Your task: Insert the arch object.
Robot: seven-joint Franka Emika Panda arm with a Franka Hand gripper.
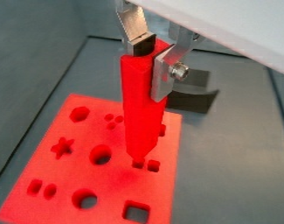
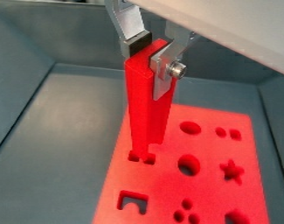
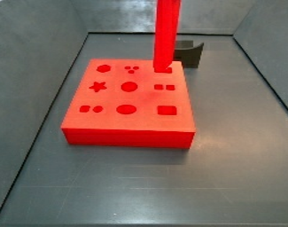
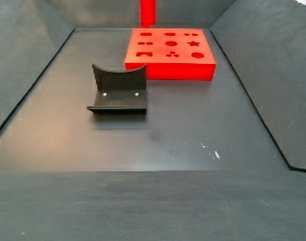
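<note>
The arch object (image 1: 138, 105), a tall slim bright red bar, hangs upright with its lower end in the air above the flat red holed board (image 1: 57, 179). Both wrist views show my gripper (image 1: 150, 66) shut on the bar's top end, one silver finger on each side. The bar (image 2: 144, 105) and my gripper (image 2: 152, 63) hang over the board (image 2: 220, 188). In both side views the bar (image 3: 167, 35) (image 4: 148, 11) rises out of frame above the board (image 3: 122, 129) (image 4: 193, 69), and the gripper is out of view.
The dark fixture (image 4: 118, 91) stands on the grey floor apart from the board; it also shows behind the bar (image 3: 191, 55) (image 1: 197, 94). Sloping grey walls (image 4: 29, 85) enclose the floor on all sides.
</note>
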